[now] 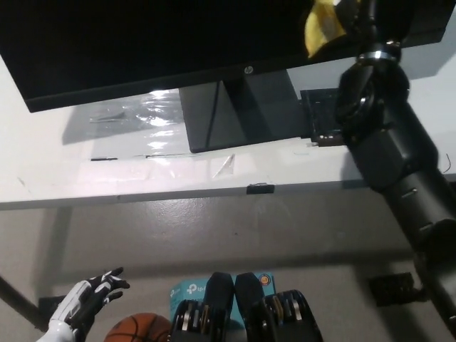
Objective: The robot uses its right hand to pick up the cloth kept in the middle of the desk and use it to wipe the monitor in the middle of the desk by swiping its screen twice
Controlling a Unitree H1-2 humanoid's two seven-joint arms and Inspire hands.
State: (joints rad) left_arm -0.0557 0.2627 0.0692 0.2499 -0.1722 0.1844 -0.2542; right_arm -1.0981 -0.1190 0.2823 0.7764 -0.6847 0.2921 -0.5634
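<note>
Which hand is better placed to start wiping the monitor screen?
The right hand: it holds the yellow cloth up against the monitor. The left hand rests open, low beside the basketball.

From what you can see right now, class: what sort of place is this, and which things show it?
Probably an office or lab workstation: a black monitor stands on a white desk, and a basketball and a boxed device lie on the grey floor below.
</note>
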